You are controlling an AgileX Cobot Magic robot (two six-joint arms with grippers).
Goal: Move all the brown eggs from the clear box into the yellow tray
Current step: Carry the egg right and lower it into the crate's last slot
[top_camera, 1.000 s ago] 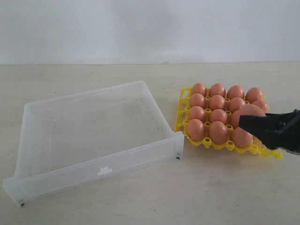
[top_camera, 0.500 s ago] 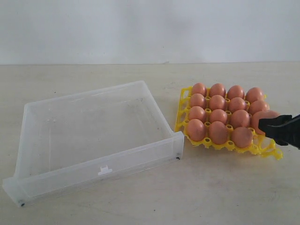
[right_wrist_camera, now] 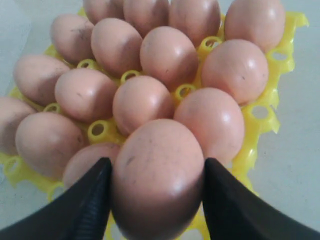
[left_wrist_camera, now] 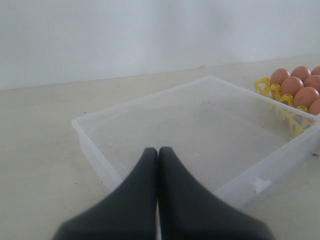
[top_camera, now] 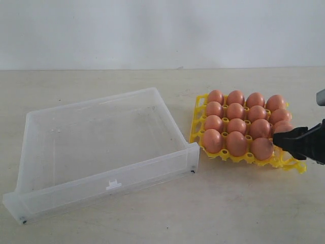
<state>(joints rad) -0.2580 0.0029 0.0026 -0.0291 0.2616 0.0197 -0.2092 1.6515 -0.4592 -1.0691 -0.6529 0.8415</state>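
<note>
I've got R gripper (right_wrist_camera: 155,170) fingers (right_wrist_camera: 82,205) pinching one brown egg (right_wrist_camera: 157,180) at the near corner cup of the yellow tray (top_camera: 194,122), other brown eggs (top_camera: 235,127) packed beside it. L gripper (left_wrist_camera: 158,151) fingers pressed together, facing the clear box (top_camera: 152,170) on the surface (top_camera: 228,208)

The clear box (top_camera: 127,175) is showing as translucent, slightly cloudy plastic, smooth, with faint scuffs on its floor. The yellow tray (top_camera: 195,122) at the right is looking like glossy moulded plastic. The brown eggs (top_camera: 236,111) are showing smooth, softly sheened shells, and the held egg (right_wrist_camera: 157,190) is carrying fine dark specks. The right gripper (right_wrist_camera: 157,162) and left gripper (left_wrist_camera: 158,152) are showing smooth matt black plastic. The table (top_camera: 228,208) is looking pale, matt and faintly marked.
</note>
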